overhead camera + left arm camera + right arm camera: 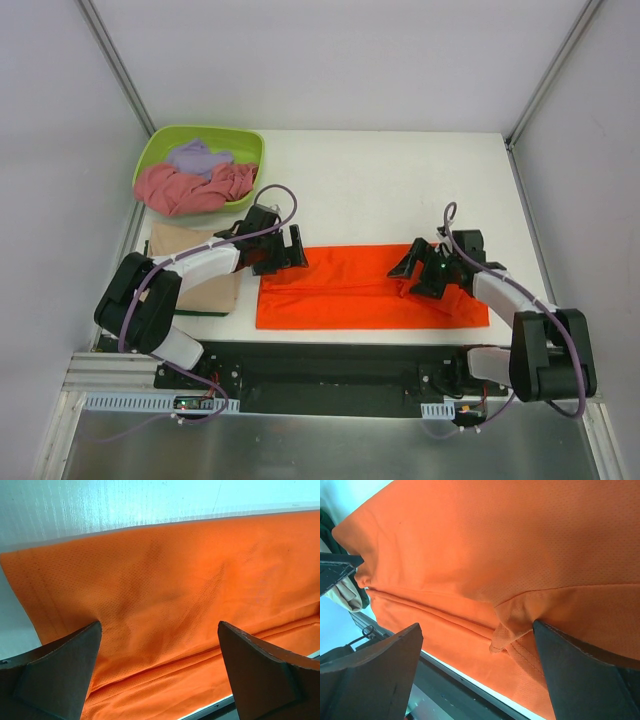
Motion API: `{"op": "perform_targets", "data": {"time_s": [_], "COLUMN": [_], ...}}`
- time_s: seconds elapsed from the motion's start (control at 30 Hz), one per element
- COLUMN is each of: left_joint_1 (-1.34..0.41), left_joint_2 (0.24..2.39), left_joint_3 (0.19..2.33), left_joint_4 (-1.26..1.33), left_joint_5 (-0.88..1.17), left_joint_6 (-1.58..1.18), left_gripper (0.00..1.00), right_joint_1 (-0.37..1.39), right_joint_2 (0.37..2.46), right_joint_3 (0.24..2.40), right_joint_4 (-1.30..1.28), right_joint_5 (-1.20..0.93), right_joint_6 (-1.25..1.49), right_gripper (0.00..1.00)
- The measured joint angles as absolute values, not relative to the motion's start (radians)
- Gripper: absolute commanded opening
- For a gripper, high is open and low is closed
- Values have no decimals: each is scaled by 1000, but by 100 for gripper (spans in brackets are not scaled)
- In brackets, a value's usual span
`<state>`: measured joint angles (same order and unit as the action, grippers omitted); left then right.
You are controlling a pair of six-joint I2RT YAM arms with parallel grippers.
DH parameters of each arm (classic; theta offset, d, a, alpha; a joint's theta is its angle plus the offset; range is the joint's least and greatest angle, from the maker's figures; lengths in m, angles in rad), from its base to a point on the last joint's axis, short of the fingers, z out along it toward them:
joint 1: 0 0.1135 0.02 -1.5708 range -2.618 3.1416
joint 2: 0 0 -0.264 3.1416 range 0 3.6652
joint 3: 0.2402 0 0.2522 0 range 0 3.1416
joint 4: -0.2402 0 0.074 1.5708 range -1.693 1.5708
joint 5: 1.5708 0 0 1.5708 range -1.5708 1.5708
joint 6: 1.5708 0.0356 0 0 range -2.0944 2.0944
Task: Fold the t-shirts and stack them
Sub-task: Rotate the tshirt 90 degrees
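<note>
The bright orange t-shirt (pixel 370 292) lies flat as a long folded strip near the table's front edge. My left gripper (pixel 290 250) hovers over its left end, open, with only orange cloth (pixel 175 580) below the wide-apart fingers (pixel 159 625). At the strip's right part my right gripper (pixel 415 270) also stands open (pixel 476 626). A small bunched flap of the orange shirt (pixel 507 630) sits beside its right finger. A tan t-shirt (pixel 195 270) lies folded at the left, partly under the left arm. Crumpled pink (pixel 185 190) and lavender (pixel 200 157) t-shirts lie in the tub.
The lime-green tub (pixel 160 145) stands at the table's back left corner. White walls with metal posts close in the table on three sides. The black base rail (pixel 330 370) runs along the near edge, just below the orange shirt's front hem.
</note>
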<state>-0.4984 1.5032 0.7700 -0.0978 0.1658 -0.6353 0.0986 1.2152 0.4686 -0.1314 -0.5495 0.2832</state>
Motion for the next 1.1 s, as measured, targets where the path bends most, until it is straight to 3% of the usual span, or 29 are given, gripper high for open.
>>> {"op": "perform_targets", "data": {"time_s": [0.3, 0.67, 1.1], "left_joint_1": [-499, -601, -802], "left_joint_2": [1504, 1472, 1427], "left_joint_3": [768, 704, 643], "left_joint_4": [-84, -2, 19], "left_joint_5": [146, 152, 225], "left_joint_6": [-645, -722, -852], "left_gripper": [99, 99, 99], "right_joint_1": [84, 28, 149], "right_joint_2": [1379, 1705, 2226], "right_joint_3": [618, 994, 1789], "right_joint_4": [-191, -342, -673], "right_joint_5": [-524, -461, -440], "right_joint_6": [244, 90, -142], "right_gripper": [96, 96, 96]}}
